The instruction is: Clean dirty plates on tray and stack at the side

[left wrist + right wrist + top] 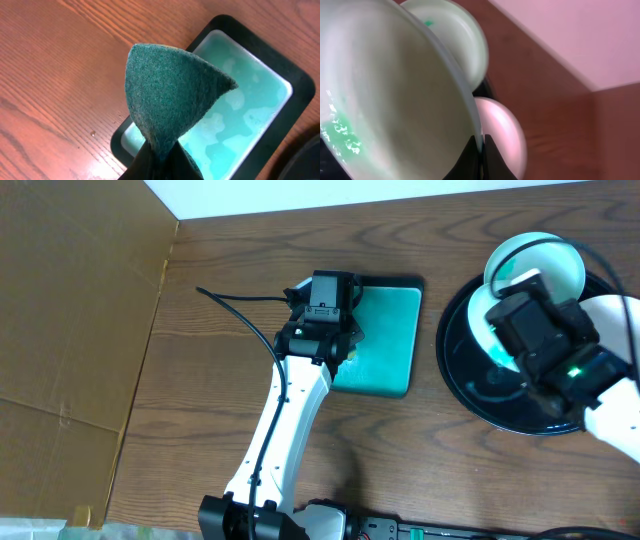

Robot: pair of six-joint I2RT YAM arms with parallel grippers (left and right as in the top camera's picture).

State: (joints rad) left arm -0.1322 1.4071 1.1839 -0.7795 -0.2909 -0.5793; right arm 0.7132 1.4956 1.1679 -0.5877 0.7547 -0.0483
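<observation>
Pinching the rim of one plate (395,100), my right gripper (481,150) is narrowed hard on it, holding it tilted above the black tray (465,375) at the right. I'd hold that clamp firm and turn the teal smear (340,135) leftward to meet the pad. Left of it, my left gripper (157,167) is clamped on a green scouring pad (170,100) over the teal dish (250,105). Farther off, two more plates (455,40) wait below; I'd wipe clear of them.
</observation>
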